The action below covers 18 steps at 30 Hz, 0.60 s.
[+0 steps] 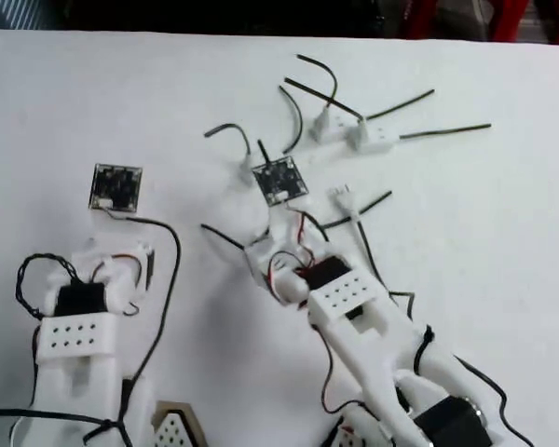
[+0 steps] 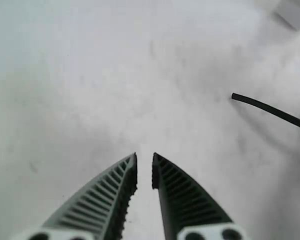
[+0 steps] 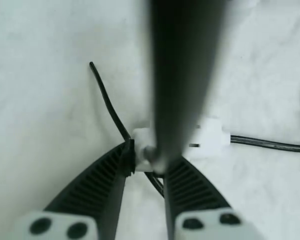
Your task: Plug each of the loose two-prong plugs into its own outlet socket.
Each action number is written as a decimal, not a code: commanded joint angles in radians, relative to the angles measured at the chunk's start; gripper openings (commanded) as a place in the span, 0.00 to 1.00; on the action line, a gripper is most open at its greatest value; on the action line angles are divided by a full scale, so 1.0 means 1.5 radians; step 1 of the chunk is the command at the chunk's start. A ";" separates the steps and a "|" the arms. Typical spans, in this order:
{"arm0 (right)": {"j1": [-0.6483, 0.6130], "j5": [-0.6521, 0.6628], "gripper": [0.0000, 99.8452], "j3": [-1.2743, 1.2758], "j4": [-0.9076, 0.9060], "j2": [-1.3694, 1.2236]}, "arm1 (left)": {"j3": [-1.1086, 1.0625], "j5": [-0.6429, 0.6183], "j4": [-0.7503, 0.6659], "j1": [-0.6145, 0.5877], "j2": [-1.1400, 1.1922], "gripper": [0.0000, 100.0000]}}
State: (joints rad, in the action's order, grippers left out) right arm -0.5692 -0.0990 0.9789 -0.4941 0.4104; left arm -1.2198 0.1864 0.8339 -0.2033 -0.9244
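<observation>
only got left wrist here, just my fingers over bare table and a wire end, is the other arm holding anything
Observer: Yes. The right gripper is shut on a white connector with a black wire.
Operator: any mate for it nearby
Observer: A second white connector lies right beside it, its slots showing. A dark blur hides whether they meet.
Operator: and whats near me
Observer: A small black circuit board mounted on the left arm, its own wrist camera.
</observation>
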 commanded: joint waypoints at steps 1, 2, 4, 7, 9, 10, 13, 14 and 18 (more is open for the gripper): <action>0.029 0.009 0.02 -0.037 0.033 -0.005 | 0.003 -0.004 -0.011 -0.009 -0.017 0.08; 0.031 0.009 0.02 -0.036 0.039 -0.005 | 0.003 -0.004 -0.011 -0.009 -0.017 0.08; 0.031 0.009 0.02 -0.035 0.041 -0.006 | 0.003 -0.004 -0.011 -0.009 -0.017 0.08; 0.028 0.009 0.02 -0.034 0.041 -0.007 | 0.003 -0.004 -0.011 -0.009 -0.017 0.08; 0.028 0.009 0.02 -0.034 0.041 -0.007 | 0.003 -0.004 -0.010 -0.009 -0.017 0.08; 0.028 0.009 0.02 -0.033 0.041 -0.007 | 0.003 -0.004 -0.010 -0.009 -0.017 0.08; 0.027 0.009 0.02 -0.024 0.042 -0.007 | 0.003 -0.004 -0.009 -0.009 -0.017 0.08; 0.027 0.009 0.02 -0.023 0.042 -0.007 | 0.003 -0.004 -0.009 -0.009 -0.017 0.08; 0.028 0.009 0.02 -0.016 0.042 -0.010 | 0.002 -0.004 -0.009 -0.009 -0.017 0.08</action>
State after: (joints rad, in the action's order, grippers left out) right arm -0.5386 -0.0990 0.9789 -0.4480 0.3966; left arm -1.2198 0.1864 0.8339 -0.2033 -0.9244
